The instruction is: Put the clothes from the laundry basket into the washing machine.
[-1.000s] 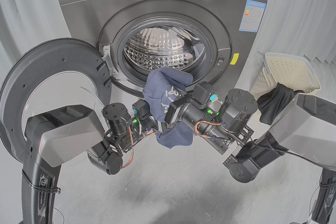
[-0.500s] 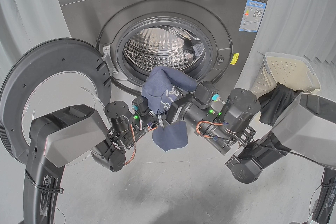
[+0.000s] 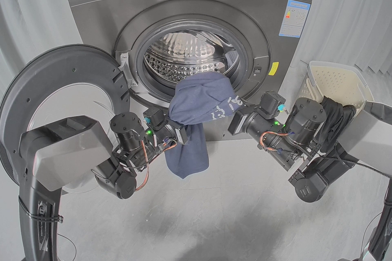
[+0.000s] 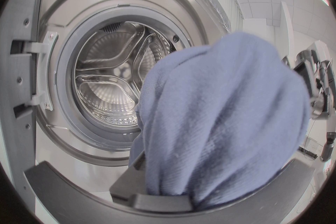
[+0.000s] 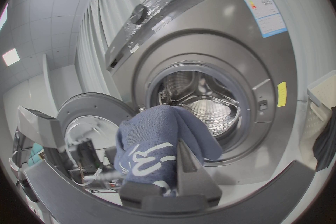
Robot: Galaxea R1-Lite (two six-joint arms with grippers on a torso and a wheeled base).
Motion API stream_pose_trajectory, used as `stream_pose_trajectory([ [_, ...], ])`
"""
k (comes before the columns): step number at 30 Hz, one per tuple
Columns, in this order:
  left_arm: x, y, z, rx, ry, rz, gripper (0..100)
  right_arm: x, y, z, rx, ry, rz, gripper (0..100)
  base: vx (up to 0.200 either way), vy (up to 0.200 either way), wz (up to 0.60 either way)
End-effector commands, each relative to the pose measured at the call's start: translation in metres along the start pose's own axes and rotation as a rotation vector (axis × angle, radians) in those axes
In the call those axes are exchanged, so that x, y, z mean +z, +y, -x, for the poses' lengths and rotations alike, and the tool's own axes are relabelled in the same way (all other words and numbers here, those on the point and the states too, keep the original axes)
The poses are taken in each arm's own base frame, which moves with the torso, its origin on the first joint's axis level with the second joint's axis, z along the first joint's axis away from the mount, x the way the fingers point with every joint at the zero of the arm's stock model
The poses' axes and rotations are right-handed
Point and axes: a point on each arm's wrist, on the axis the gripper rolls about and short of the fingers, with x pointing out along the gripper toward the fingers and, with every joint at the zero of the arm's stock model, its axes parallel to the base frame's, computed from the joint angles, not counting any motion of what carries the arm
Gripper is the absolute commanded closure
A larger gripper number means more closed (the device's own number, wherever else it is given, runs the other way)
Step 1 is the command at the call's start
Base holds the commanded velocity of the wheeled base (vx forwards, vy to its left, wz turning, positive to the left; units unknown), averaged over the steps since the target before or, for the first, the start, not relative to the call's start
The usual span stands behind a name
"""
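A navy blue garment with white print hangs stretched between my two grippers, just in front of the lower rim of the washing machine drum opening. My left gripper is shut on its left end, and a loose tail dangles below. My right gripper is shut on the printed right end. In the left wrist view the garment drapes over the left gripper. In the right wrist view the cloth sits against one finger. The cream laundry basket stands at the right.
The round machine door stands swung open at the left, close to my left arm. A black garment hangs over the basket's front rim beside my right arm. Bare grey floor lies in front of the machine.
Both arms have drawn apart, the right one to the right and the left one to the left. The navy garment is now spread wider and sits higher, against the drum opening's lower rim.
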Motion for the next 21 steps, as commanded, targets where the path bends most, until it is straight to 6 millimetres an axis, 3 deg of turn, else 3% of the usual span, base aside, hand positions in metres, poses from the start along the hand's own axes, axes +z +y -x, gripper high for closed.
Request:
stream_pose_trajectory([
  [1, 0.033, -0.007, 0.013, -0.006, -0.033, 0.001, 100, -0.007, -0.022, 0.002, -0.079, 0.021, 0.000, 100, 0.000, 0.000, 0.00],
  [4, 0.042, -0.011, 0.021, -0.010, -0.035, 0.003, 100, -0.029, -0.026, -0.001, -0.085, 0.067, 0.005, 100, 0.000, 0.000, 0.00],
  [10, 0.057, -0.015, 0.030, -0.015, -0.049, 0.024, 100, -0.049, -0.019, -0.002, -0.064, 0.115, 0.009, 100, 0.000, 0.000, 0.00],
  [19, 0.071, -0.014, 0.037, -0.011, -0.069, 0.045, 100, -0.051, 0.003, -0.001, 0.001, 0.103, 0.027, 100, 0.000, 0.000, 0.00],
  [20, 0.075, -0.015, 0.038, -0.012, -0.078, 0.043, 100, -0.050, 0.005, 0.001, 0.009, 0.104, 0.026, 0, 0.000, 0.000, 0.00],
  [21, 0.079, -0.015, 0.039, -0.011, -0.087, 0.041, 100, -0.047, 0.009, 0.002, 0.015, 0.101, 0.024, 0, 0.000, 0.000, 0.00],
])
